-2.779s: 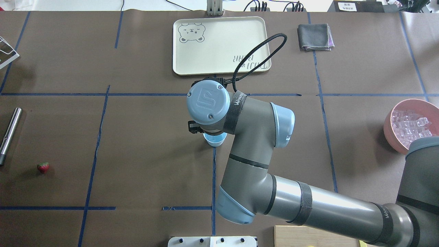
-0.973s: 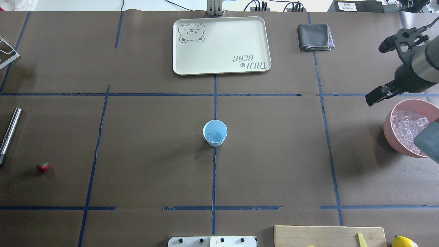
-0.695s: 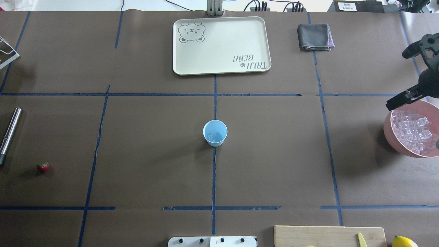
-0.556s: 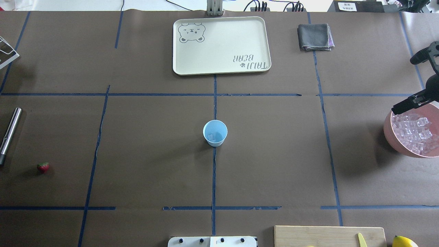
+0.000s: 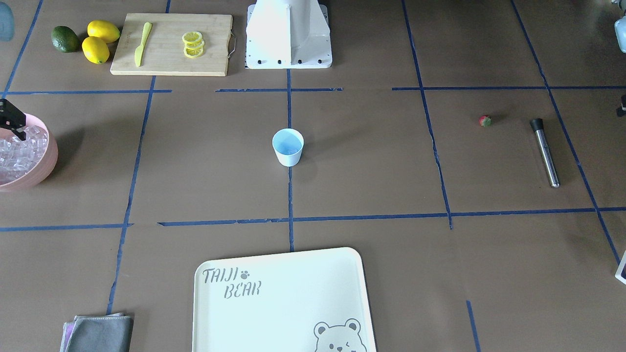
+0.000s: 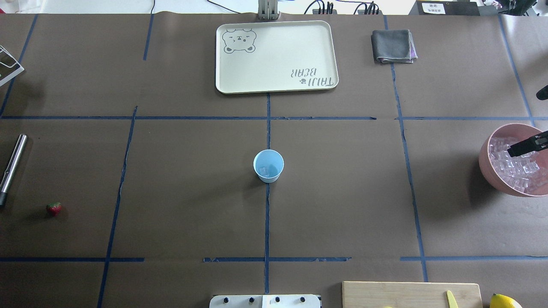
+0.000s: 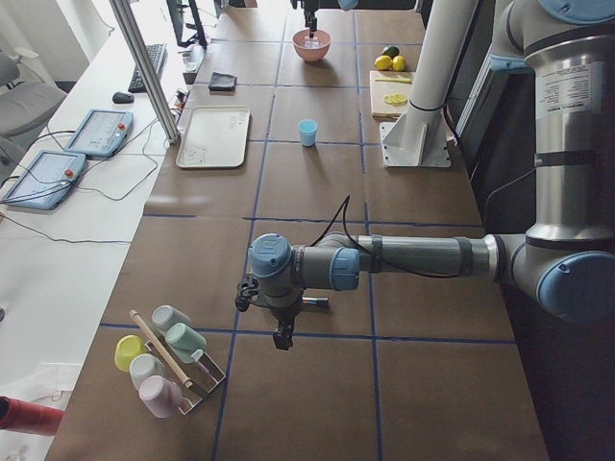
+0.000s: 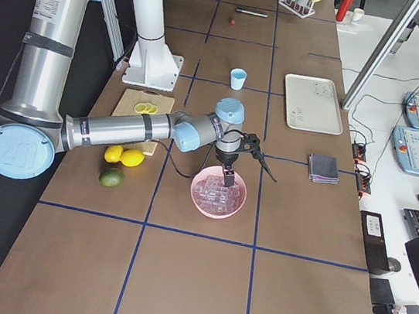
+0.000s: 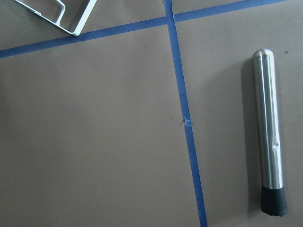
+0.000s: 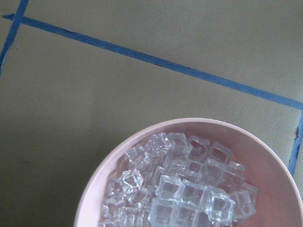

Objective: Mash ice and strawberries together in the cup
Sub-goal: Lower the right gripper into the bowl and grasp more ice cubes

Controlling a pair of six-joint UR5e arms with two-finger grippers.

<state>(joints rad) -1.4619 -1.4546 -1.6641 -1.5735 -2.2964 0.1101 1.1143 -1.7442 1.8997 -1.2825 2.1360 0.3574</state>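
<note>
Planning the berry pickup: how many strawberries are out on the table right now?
1. The strawberry lies on the robot's left side, near the metal rod but not touching it, far from the cup. None shows inside the cup.

Cream bear-print tray (image 6: 276, 57) on brown, blue-taped surface (image 6: 171, 171); folded grey cloth (image 6: 393, 46) near it. Wooden cutting board (image 5: 166, 61) bearing yellow knife (image 5: 140, 43) and lemon slices (image 5: 192, 44); two lemons (image 5: 96, 50) and avocado (image 5: 65, 39) beside it. Steel rod (image 5: 545, 151), black-tipped, lying flat. Pink bowl (image 6: 484, 169). Wire rack of pastel cups (image 7: 168, 360).
</note>
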